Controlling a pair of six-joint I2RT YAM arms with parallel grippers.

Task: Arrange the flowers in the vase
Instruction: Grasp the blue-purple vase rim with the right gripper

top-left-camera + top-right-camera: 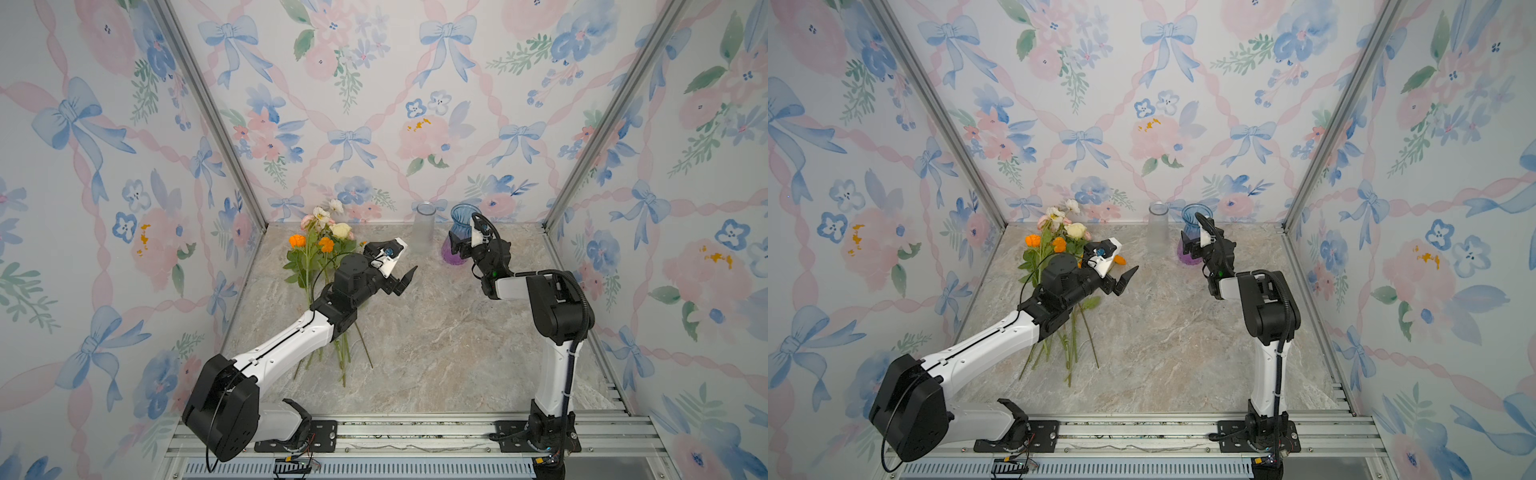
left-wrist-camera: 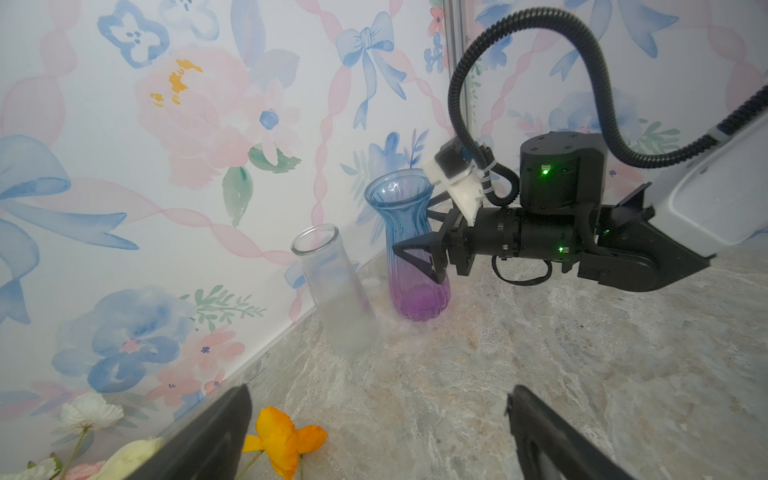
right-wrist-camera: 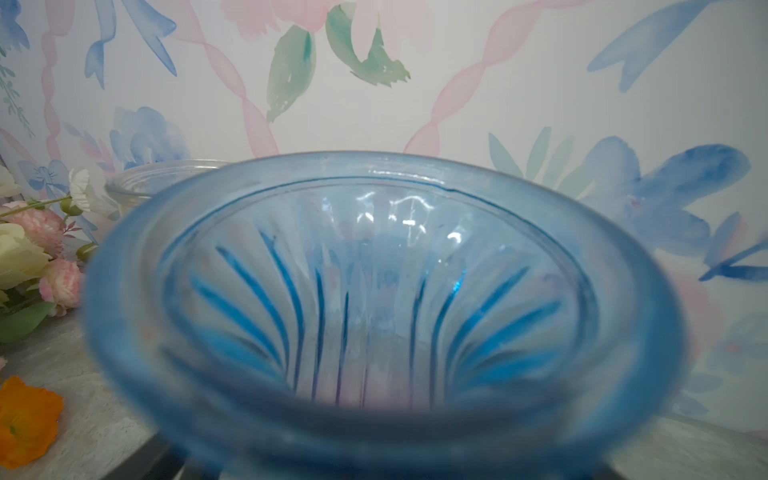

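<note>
Several flowers (image 1: 326,244), orange, pink, cream, lie bunched on the marbled tabletop (image 1: 436,332) in both top views. Left wrist: left hand (image 2: 374,432) gapes; right hand (image 2: 411,230), fingers apart, straddles the ribbed blue-to-purple glass vase (image 2: 415,299). Right wrist: its flared rim.

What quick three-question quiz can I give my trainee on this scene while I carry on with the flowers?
1. True or false: the flowers already stand in a vase.
2. Pick one: the right gripper, jaws open, sits around A) the flowers, B) the blue-purple vase, C) nothing.
3. Fill in: the left gripper is open and holds ____.

Key: 1 false, they lie flat; 2 B; 3 nothing.
</note>
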